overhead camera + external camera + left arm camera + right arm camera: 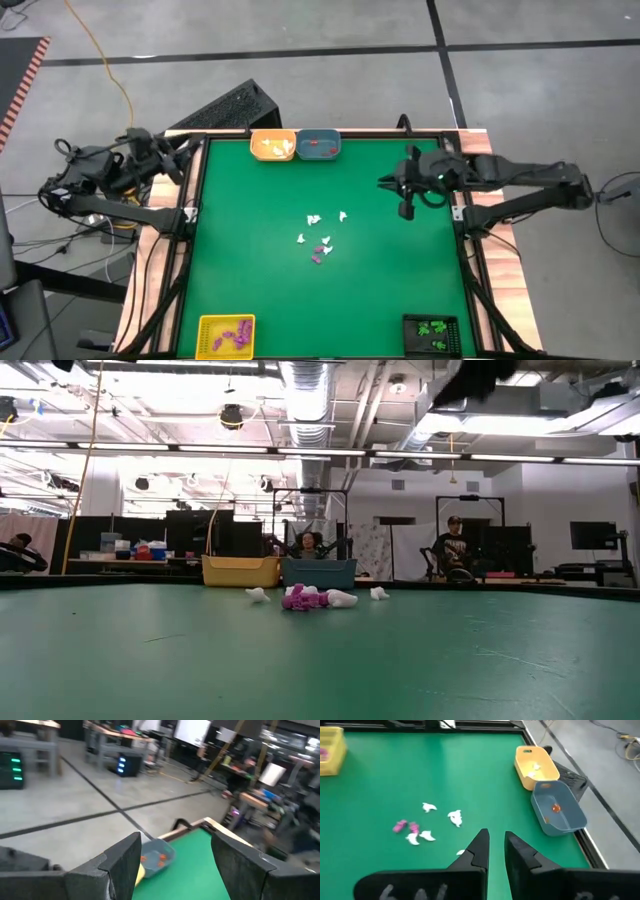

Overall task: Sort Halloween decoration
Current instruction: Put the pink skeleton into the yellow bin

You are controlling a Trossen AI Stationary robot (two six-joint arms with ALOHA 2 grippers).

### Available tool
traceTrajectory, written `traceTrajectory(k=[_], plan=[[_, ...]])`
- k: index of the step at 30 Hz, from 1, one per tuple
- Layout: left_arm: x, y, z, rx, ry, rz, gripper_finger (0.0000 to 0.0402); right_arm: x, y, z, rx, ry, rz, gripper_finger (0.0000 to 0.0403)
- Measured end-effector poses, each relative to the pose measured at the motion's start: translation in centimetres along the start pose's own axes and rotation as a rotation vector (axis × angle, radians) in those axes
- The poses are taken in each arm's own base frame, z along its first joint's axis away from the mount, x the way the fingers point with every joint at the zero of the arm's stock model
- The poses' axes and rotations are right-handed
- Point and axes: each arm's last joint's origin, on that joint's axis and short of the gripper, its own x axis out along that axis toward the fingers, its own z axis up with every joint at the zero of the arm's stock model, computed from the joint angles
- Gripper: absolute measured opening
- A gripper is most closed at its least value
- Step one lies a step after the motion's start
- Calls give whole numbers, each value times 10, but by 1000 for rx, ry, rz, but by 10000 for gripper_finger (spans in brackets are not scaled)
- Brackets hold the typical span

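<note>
Green table (250, 250) w/ dark rim, concrete floor around it, big workshop room behind.

Halloween decoration (320, 240): loose cluster of tiny white + purple trinkets near table centre, whites on the side nearer the blue tray (319, 146), purples on the side away from it. More trinkets already in trays: orange-red ones in the blue tray, white ones in the orange tray (272, 146) touching it, purple ones in the yellow tray (226, 336) and green ones in the black tray (432, 334), both at the edge opposite the blue tray.

Right gripper (495, 847) hangs over the table, between blue tray and cluster, off to the right-arm side; fingers narrow, slim gap, holding nothing.

Left gripper (175, 857) parked at the table corner nearest the orange tray, fingers spread wide, empty.
</note>
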Motion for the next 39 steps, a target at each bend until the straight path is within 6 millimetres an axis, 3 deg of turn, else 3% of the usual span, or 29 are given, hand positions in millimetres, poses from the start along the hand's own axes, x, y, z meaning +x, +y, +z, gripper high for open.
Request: traceTrajectory(k=[5,10,24,34,39], plan=[[0,2,1,22,-28,81,231,43,5,-48,3,-27,40,54],[0,3,1,44,-38,117,231,85,14,-73,44,-56,158,54],[0,5,-3,23,-18,140,231,193,68,-91,-80,-46,407,86],[0,5,-3,25,-16,138,231,240,85,-84,-125,-16,588,179],[0,6,-4,38,-8,140,231,257,87,-88,-152,7,584,191]])
